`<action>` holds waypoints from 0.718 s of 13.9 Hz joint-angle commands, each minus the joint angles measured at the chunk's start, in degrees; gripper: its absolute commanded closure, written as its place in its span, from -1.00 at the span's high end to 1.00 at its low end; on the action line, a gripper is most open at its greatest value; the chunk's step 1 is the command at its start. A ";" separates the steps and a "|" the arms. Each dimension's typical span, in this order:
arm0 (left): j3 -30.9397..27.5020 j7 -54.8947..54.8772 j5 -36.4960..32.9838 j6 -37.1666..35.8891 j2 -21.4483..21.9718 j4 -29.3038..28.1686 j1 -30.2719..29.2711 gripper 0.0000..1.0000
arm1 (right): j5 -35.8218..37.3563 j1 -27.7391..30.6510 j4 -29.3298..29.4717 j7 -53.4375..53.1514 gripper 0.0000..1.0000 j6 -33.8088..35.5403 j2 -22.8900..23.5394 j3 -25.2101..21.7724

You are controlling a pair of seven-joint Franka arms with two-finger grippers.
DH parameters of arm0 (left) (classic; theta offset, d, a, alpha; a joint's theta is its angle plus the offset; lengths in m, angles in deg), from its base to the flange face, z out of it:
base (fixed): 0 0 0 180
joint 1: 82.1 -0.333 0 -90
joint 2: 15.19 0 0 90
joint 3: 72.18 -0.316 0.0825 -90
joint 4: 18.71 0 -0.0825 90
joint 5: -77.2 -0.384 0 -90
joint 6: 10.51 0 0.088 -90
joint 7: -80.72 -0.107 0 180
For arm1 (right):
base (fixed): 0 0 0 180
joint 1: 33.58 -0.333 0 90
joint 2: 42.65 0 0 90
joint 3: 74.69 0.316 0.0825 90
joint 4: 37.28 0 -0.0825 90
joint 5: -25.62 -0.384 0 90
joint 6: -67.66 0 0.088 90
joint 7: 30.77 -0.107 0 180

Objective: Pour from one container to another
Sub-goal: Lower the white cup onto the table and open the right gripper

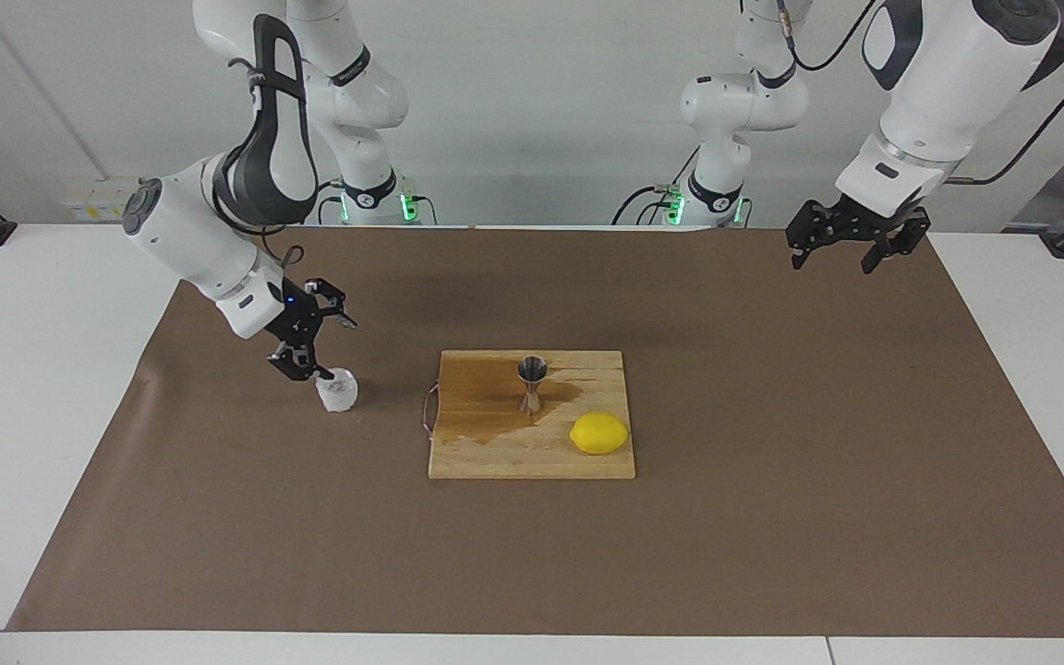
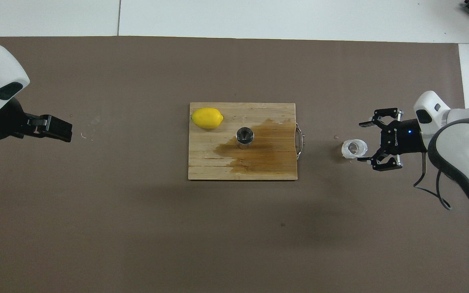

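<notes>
The translucent plastic cup stands upright on the brown mat toward the right arm's end of the table; it also shows in the overhead view. My right gripper is open, raised and tilted down just beside and above the cup, and holds nothing; it also shows in the overhead view. The steel jigger stands upright on the wooden cutting board; from overhead I see the jigger on the board. My left gripper is open, empty and waits high over the mat's edge.
A yellow lemon lies on the board, farther from the robots than the jigger. A dark wet stain spreads over the board around the jigger. A metal handle sticks out of the board toward the cup.
</notes>
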 commanded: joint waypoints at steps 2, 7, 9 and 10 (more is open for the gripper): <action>-0.02 -0.07 0.78 -0.39 1.16 -1.21 -0.31 1.00 | 12.56 -5.49 -0.57 -22.04 1.00 0.38 -4.44 0.23; -0.02 -0.07 0.78 -0.39 1.25 -1.21 -0.31 1.00 | 19.96 -8.49 -0.39 -40.52 1.00 2.13 -4.71 0.50; -0.02 -0.07 0.78 -0.39 1.16 -1.12 -0.31 1.00 | 22.32 -9.54 0.75 -52.45 1.00 5.81 -4.71 0.58; -0.02 -0.07 0.78 -0.39 1.16 -1.12 -0.31 1.00 | 24.16 -10.68 1.54 -58.51 1.00 7.83 -4.80 0.58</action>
